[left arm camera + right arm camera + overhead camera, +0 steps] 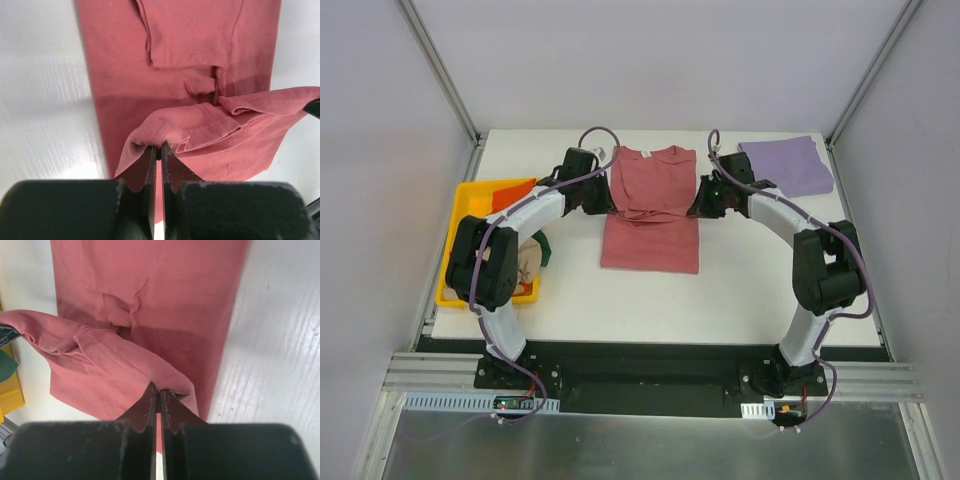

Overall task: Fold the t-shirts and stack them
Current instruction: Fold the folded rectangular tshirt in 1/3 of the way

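Two grippers are each clamped on the dusty red t-shirt (650,225), which lies lengthwise in the middle of the white table (720,300), collar toward the top of the overhead frame. The left gripper (160,148) sits at the shirt's left edge, roughly midway down its length. In its wrist view the fingers are pressed together on a bunched fold of red cloth, lifted above the flat part of the shirt that fills the upper centre of that frame. The right gripper (158,390) sits opposite at the shirt's right edge, its jaws closed on a raised fold that drapes away toward the left of its frame. Between the two claws the lifted cloth spans across the shirt. A lavender t-shirt (788,165) lies folded flat at the upper right of the table, well apart from both claws. At the table's left edge a yellow bin (458,225) holds an orange t-shirt (512,192), a beige t-shirt (528,262) and a dark green t-shirt (7,367), partly hidden by the left arm.
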